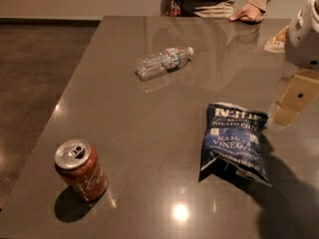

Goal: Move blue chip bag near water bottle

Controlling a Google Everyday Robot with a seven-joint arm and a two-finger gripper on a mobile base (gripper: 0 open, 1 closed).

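Note:
The blue chip bag (234, 141) lies flat on the dark grey table (149, 113), right of centre, its white lettering facing up. The water bottle (163, 62) lies on its side further back, near the table's middle, with its white cap pointing right. My gripper (292, 102) hangs at the right edge of the view, just right of the bag's top corner and above the table. It holds nothing that I can see. The white arm (304, 36) rises above it.
A red soda can (80, 170) stands upright at the front left of the table. A person stands at the far edge with a hand (246, 15) on the table. The pale shape at the far right is a finger of my gripper. The table's left edge drops to the floor.

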